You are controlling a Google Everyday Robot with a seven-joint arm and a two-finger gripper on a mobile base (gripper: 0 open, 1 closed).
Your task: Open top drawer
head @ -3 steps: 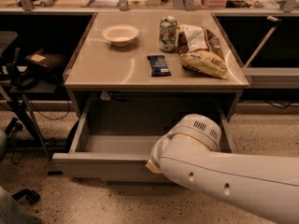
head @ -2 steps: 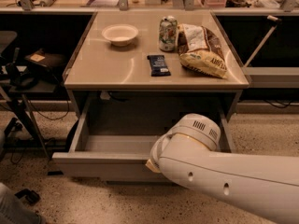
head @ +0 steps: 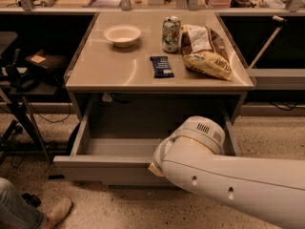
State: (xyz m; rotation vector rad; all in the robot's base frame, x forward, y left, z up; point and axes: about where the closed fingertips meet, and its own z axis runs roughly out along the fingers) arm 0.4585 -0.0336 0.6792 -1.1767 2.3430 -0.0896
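The arm (head: 238, 182) stretched in from the lower right, its rounded joint (head: 202, 135) uppermost. The gripper sat hidden behind that joint, at the arm's low left end.

Top drawer (head: 105, 168): plain grey, under a beige table top (head: 114, 70). Arm (head: 228, 175): glossy white with small dark dots and a dark vent grille, its gripper hidden behind it at the drawer front. On top: cream bowl (head: 122, 35), green-and-white printed can (head: 171, 34), dark blue wrapper with white print (head: 162, 66), yellow, brown and white bag (head: 206, 51); floor (head: 267, 128) speckled tan.
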